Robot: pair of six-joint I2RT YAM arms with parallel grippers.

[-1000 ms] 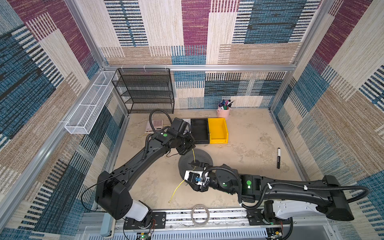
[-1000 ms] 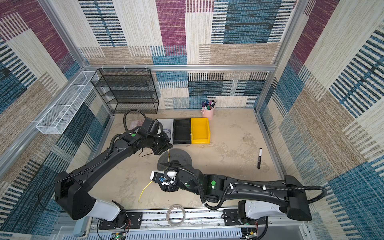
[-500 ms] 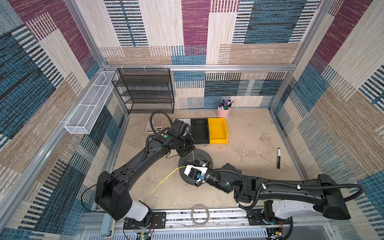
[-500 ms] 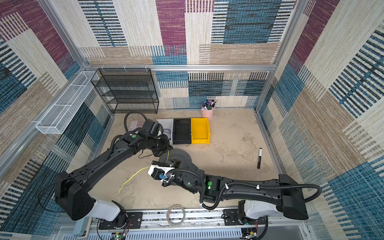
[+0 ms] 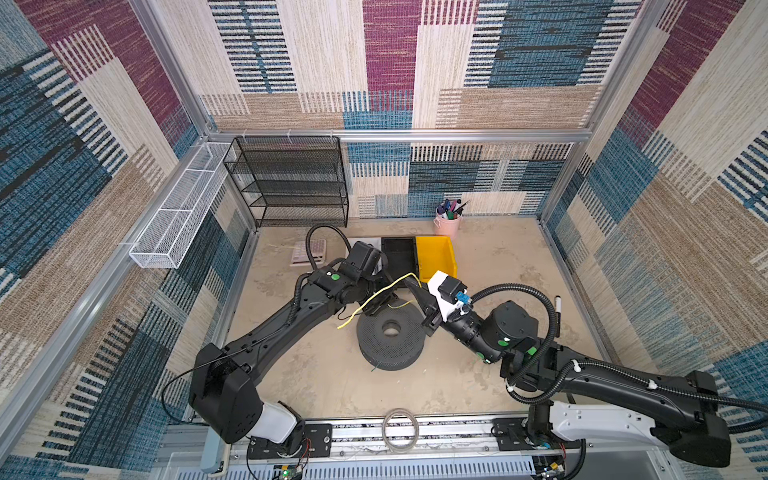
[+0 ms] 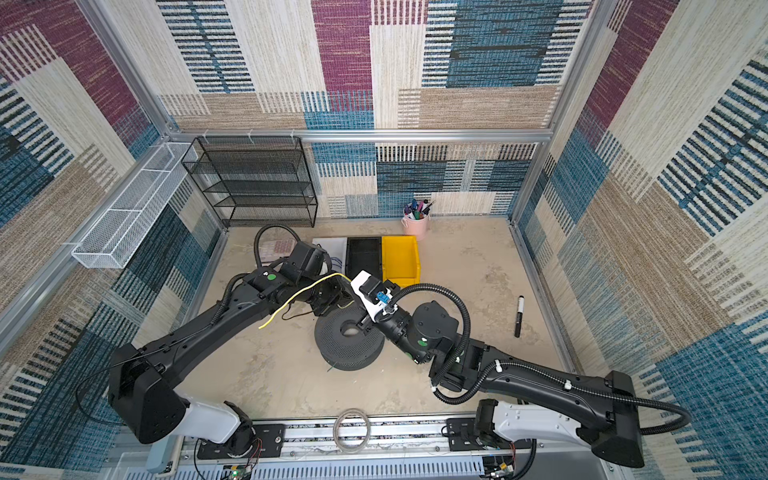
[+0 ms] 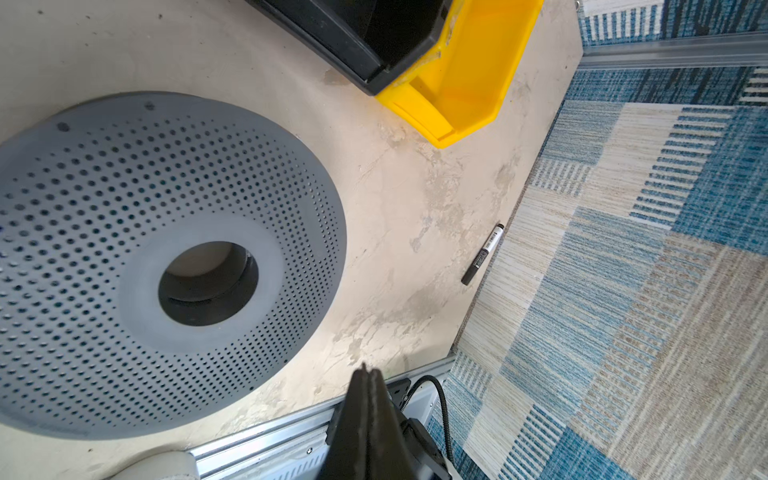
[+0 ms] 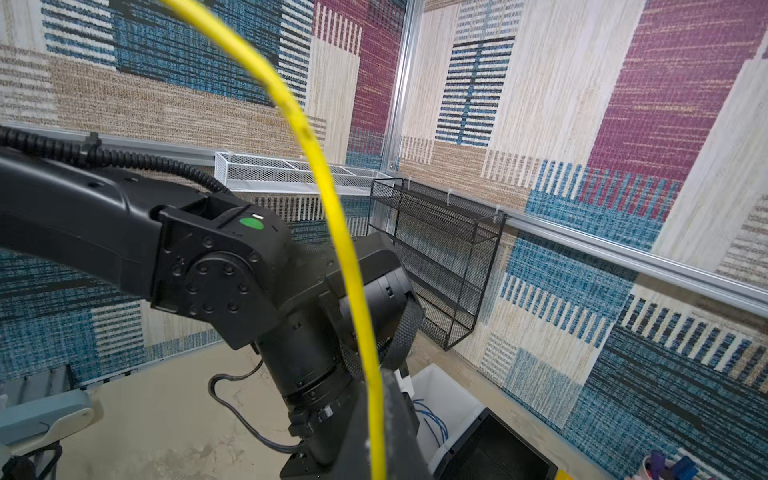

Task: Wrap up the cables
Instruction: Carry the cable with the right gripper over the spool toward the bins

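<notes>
Over the reel [image 5: 390,345], at about one o'clock from its hub: yellow cable [image 5: 376,297], pinched in the right gripper [image 5: 412,281], jaws closed tight on it. Arches up from that grip, sweeps across toward ten o'clock and drops to a free end in the air over the table [image 5: 316,374] at nine o'clock. Shows in the right wrist view as one bright curve running down between the closed jaws.

Also a short yellow stretch at the reel's twelve o'clock rim, right by the left gripper [image 7: 368,372]; cannot tell whether part of the same cable, or whether pinned there. Left gripper pressed fully closed, with nothing visible between the jaws in its wrist view.

Further out, at eleven o'clock: blue cable [image 8: 432,419], lying loose in a white bin [image 8: 446,395], touched by neither gripper.

Judging by this: early going. No yellow turn visible round the reel, and most of the length off it. Left to do, probably: winding the yellow cable on, then fetching and wrapping the blue cable.
</notes>
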